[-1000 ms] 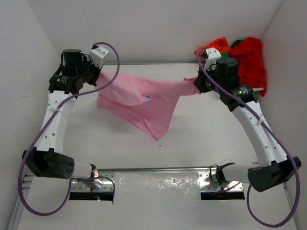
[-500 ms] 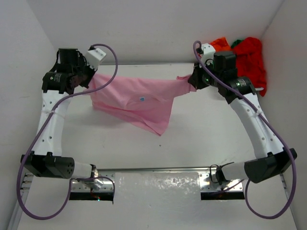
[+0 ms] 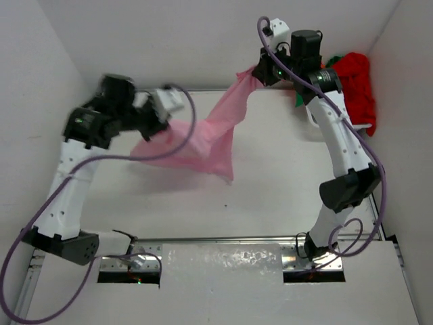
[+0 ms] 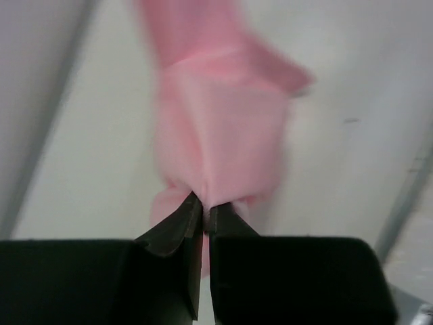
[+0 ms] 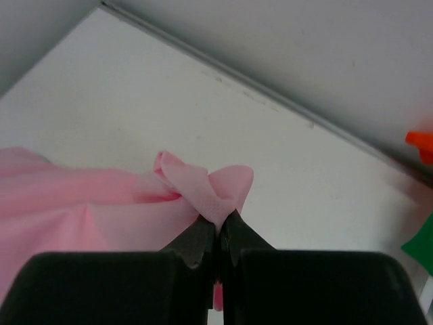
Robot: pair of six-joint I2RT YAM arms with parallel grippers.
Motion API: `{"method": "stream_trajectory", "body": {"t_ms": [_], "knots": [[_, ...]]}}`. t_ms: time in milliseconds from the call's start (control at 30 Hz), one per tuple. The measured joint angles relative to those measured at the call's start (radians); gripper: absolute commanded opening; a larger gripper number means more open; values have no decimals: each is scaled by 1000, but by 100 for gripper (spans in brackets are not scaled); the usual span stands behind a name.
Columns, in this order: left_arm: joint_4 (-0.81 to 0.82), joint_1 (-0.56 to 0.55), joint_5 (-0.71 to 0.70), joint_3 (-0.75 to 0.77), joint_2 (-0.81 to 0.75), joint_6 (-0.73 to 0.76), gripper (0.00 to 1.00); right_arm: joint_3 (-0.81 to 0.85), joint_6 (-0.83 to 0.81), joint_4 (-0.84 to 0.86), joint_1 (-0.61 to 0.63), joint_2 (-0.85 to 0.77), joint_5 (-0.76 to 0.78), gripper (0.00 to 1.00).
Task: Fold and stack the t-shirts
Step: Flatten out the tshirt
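The light pink t-shirt (image 3: 203,145) hangs stretched above the table between both arms. My left gripper (image 3: 161,127), blurred in the top view, is shut on its lower left edge. The left wrist view shows the fingertips (image 4: 205,203) pinching pink cloth (image 4: 223,122). My right gripper (image 3: 259,73) is raised at the back wall, shut on a bunched corner (image 5: 220,220) of the same t-shirt (image 5: 67,203). The bright red t-shirt (image 3: 355,81) lies heaped at the back right. Slivers of the green t-shirt (image 5: 423,247) and the orange t-shirt (image 5: 419,139) show at the right wrist view's edge.
White walls close in the table on the left, back and right. A white basket rim (image 3: 365,126) shows under the red heap. The metal rail (image 3: 223,240) and both arm bases run along the near edge.
The right gripper rose and moved back and left with its corner. The left gripper swung right and nearer. The pink t-shirt went from a flat spread to a steep diagonal.
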Motion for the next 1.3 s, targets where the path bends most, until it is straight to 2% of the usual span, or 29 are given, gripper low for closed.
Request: {"method": "stream_trajectory", "body": {"t_ms": [67,133,167,200,233,267,367,400,467,567,700,767,800,867,1000,1133,1300], "knots": [[38,-194,55,-177,-26,-15,0,-53,-3,8,-33,27,2,1],[94,-375,101,-334,0,-50,26,-210,4,51,-85,10,5,11],[117,-444,118,-382,38,-65,40,-287,13,67,-118,5,9,26],[136,-496,122,-406,87,-85,77,-349,26,80,-151,5,13,69],[163,-538,110,-415,144,-102,84,-396,40,87,-185,19,21,89],[190,-575,86,-413,213,-128,87,-408,40,76,-216,46,25,99],[222,-624,7,-376,376,-143,91,-290,45,18,-284,198,66,99],[229,-623,-14,-373,399,-146,100,-218,47,-28,-291,251,83,99],[229,-576,-29,-373,383,-152,100,-172,53,-39,-291,298,114,99],[281,-378,-62,-385,240,-162,100,-368,74,-33,-269,163,162,99],[385,-24,-209,-471,54,-196,85,-752,129,-33,-187,-224,285,97],[395,47,-265,-570,40,-207,86,-901,175,-27,-134,-420,324,78],[410,58,-289,-637,49,-209,90,-993,205,7,-111,-522,335,69],[424,69,-314,-739,95,-211,95,-1143,268,8,-82,-659,351,59],[411,86,-315,-829,295,-244,95,-1384,386,-19,-25,-747,372,76],[425,96,-304,-796,326,-293,93,-1558,484,-53,32,-820,375,78],[523,95,-414,-823,378,-327,89,-1699,578,-27,43,-912,370,80]]}}
